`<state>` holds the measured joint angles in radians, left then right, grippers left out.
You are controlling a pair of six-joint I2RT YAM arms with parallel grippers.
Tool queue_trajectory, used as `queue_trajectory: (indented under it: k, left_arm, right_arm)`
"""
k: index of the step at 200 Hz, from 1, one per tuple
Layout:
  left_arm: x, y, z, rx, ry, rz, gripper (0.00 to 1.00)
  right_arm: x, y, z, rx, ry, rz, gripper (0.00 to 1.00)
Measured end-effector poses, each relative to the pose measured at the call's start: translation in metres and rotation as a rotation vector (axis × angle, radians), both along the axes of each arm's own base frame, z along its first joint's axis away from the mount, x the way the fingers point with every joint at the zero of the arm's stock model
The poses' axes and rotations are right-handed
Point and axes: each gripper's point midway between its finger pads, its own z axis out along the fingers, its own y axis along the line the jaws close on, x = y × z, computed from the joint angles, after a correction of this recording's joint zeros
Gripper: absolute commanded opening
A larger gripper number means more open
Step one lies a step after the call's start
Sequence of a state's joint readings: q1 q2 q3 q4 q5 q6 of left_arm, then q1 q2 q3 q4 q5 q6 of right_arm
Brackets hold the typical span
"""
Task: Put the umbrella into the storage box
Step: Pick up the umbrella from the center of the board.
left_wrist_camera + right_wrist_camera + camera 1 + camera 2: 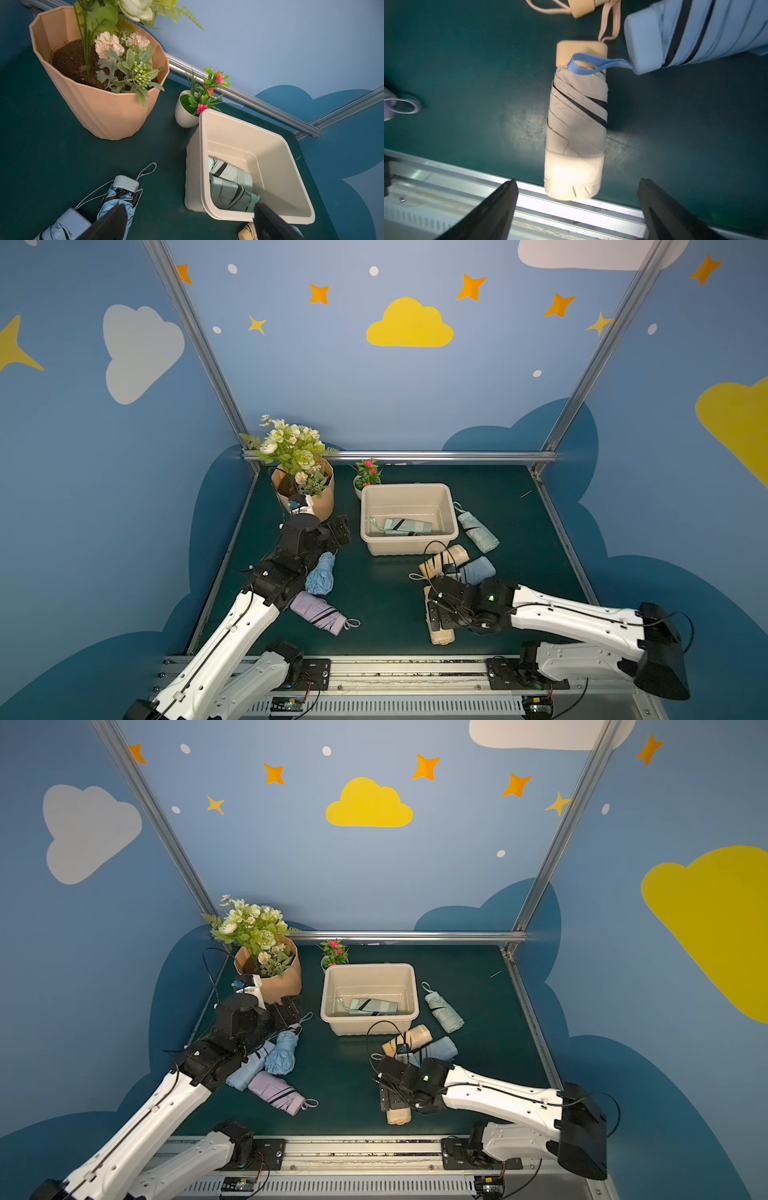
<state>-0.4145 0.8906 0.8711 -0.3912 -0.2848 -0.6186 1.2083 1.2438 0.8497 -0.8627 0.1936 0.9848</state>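
Green tabletop (382,593) bears storage box (405,487) amid blue walls (374,398).

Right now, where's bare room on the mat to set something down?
Widest bare patch: mid-mat, between the lilac umbrella and the beige umbrella under the right gripper, in front of the storage box. Also the far right corner behind the loose mint umbrella. Crowded: the left blue umbrellas, and the beige-and-blue pair by the box's near wall.
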Motion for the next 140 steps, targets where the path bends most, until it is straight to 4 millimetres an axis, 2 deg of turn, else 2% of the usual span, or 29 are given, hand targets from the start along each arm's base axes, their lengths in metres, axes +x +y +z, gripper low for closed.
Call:
queue_trajectory:
  k: [27,59,86,140]
  left_arm:
    - [0.000,0.003,-0.001,-0.002,0.007,0.007,1.00]
    - [0.000,0.003,-0.001,-0.011,0.010,0.004,1.00]
    - [-0.001,0.004,0.000,-0.023,0.010,0.003,1.00]
    - [-0.004,0.006,-0.004,-0.034,0.016,0.003,1.00]
  right_arm:
    - [-0.005,0.011,-0.021,-0.070,0.078,0.031,0.96]
    - [-0.006,0.024,-0.029,-0.088,0.122,0.053,0.93]
    - [-0.006,0.023,-0.035,-0.098,0.155,0.040,0.89]
    - [-0.001,0.020,-0.041,-0.108,0.178,0.031,0.89]
